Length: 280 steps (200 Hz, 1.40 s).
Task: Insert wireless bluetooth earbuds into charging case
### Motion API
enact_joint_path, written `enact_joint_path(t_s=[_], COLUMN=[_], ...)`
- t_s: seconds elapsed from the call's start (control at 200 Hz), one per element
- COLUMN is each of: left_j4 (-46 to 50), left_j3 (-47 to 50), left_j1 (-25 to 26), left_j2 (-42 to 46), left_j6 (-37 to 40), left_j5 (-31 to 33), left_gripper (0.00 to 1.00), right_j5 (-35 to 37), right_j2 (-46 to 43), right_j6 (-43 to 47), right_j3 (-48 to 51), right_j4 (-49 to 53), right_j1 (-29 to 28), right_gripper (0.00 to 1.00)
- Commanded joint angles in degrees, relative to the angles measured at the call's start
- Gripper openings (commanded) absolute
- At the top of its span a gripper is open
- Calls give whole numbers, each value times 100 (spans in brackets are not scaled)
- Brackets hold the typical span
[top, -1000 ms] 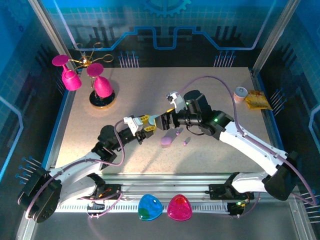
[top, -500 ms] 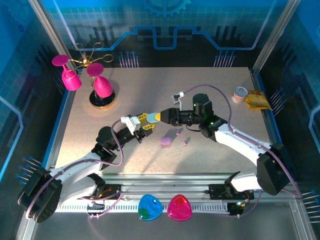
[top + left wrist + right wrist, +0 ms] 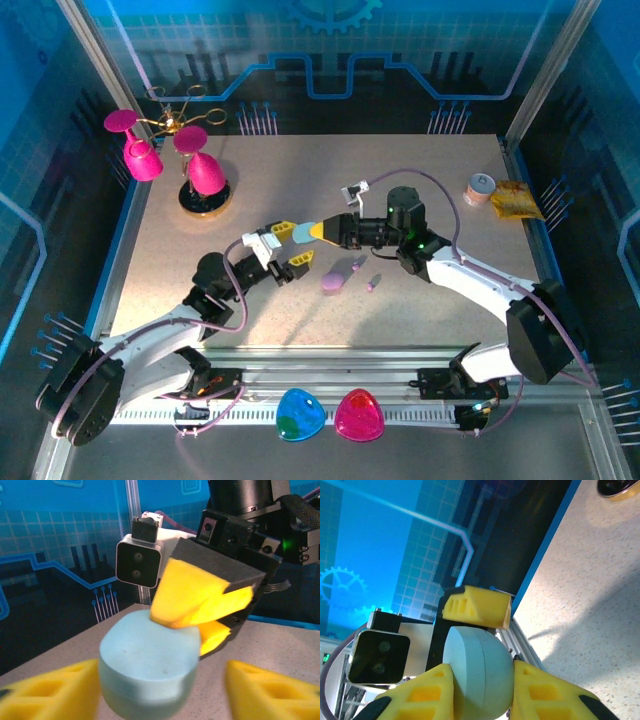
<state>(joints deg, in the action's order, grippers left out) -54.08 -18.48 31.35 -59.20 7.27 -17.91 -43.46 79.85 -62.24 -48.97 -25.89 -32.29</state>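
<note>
A pale blue charging case [image 3: 303, 233] hangs above the table's middle, closed, with my right gripper [image 3: 320, 232] shut on it from the right. In the right wrist view the case [image 3: 480, 672] sits squeezed between both yellow fingers [image 3: 545, 697]. My left gripper [image 3: 291, 246] stands open around the case's left end, its fingers [image 3: 55, 690] apart from the case [image 3: 147, 662]. On the table lie a light purple case [image 3: 333, 283] and two small light purple earbuds [image 3: 358, 264] [image 3: 373, 284]. No pale blue earbuds are in sight.
A gold stand with pink glasses [image 3: 200, 175] occupies the back left. A can and a yellow packet [image 3: 515, 201] lie at the back right. Blue [image 3: 300, 413] and pink [image 3: 359, 415] pebble shapes rest on the front rail.
My right gripper has moved in and shut on the pale blue case. My left gripper has opened and let go of it.
</note>
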Motion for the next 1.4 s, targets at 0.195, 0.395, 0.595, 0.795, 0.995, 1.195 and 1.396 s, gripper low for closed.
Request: enact_joint_path(t_s=[0.195, 0.395, 0.595, 0.795, 0.995, 1.195, 1.396], left_j4=[1795, 2791, 2929, 3105, 3111, 2953, 3141], left_j3=[-205, -447, -448, -405, -417, -585, -1090], left_j1=[55, 438, 484, 503, 503, 501, 503], left_j2=[192, -66, -213, -109, -297, -865, -1839], left_j6=[598, 984, 908, 886, 865, 649, 219], left_j5=[268, 648, 617, 618, 587, 464, 240], left_gripper=[99, 99, 99, 99, 99, 99, 99], right_j5=[2439, 3162, 3193, 3195, 3219, 3686, 3911], right_j2=[-69, 782, 2198, 3280, 3602, 2689, 1148], right_j6=[2293, 2681, 2666, 2612, 2628, 3078, 3336], right_j3=[60, -41, -896, -1656, -1927, -1475, -370], right_j4=[2275, 1951, 1770, 1841, 1981, 2270, 2564], right_j1=[524, 909, 1118, 1215, 1321, 1333, 1242], right_gripper=[16, 16, 16, 19, 36, 66, 74])
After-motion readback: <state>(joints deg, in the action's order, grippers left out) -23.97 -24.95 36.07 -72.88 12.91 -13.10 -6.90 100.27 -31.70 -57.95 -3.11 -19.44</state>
